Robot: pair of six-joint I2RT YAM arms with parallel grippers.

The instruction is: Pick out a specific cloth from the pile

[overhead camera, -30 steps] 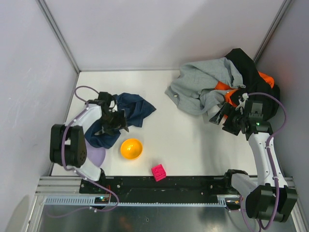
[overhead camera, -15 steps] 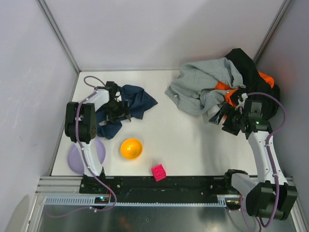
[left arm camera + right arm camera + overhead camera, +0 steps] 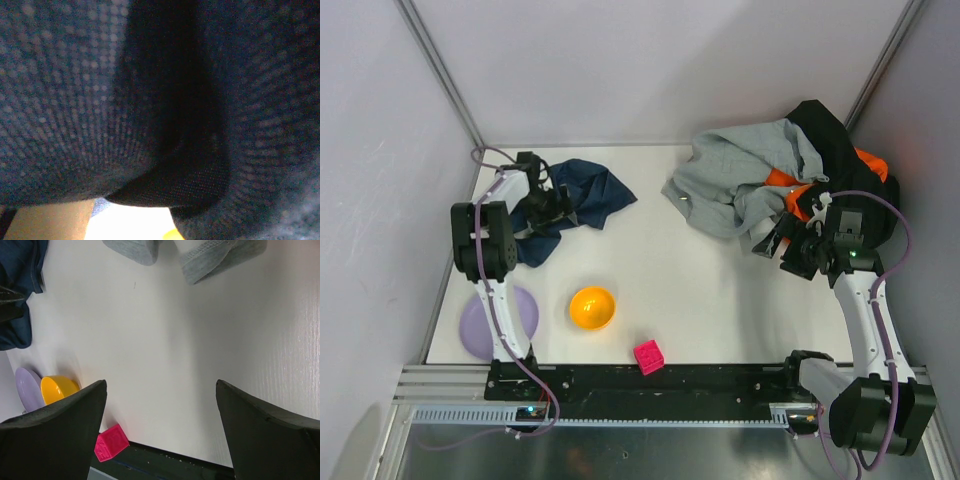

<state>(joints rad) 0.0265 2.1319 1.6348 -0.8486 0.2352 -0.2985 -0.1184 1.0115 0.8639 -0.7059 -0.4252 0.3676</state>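
The cloth (image 3: 590,192) is a dark navy garment crumpled at the back left of the table, apart from the pile (image 3: 740,180) of grey, orange and black garments at the back right. My left gripper (image 3: 548,205) is on the cloth's left part, its fingers spread as seen from above. The left wrist view is filled by cloth (image 3: 75,100) right against the lens, hiding the fingers. My right gripper (image 3: 160,385) stands open above bare table beside the pile's near edge (image 3: 215,257), holding nothing. The cloth (image 3: 20,285) also shows far off in the right wrist view.
An orange bowl (image 3: 592,307) sits near the front left, with a lavender plate (image 3: 470,325) to its left beside the left arm. A pink cube (image 3: 648,355) lies at the table's front edge. Walls close in on the left, back and right.
The left arm has moved toward the back of the table, and the navy cloth has shifted back with it, uncovering more of the plate. The right arm has not moved.
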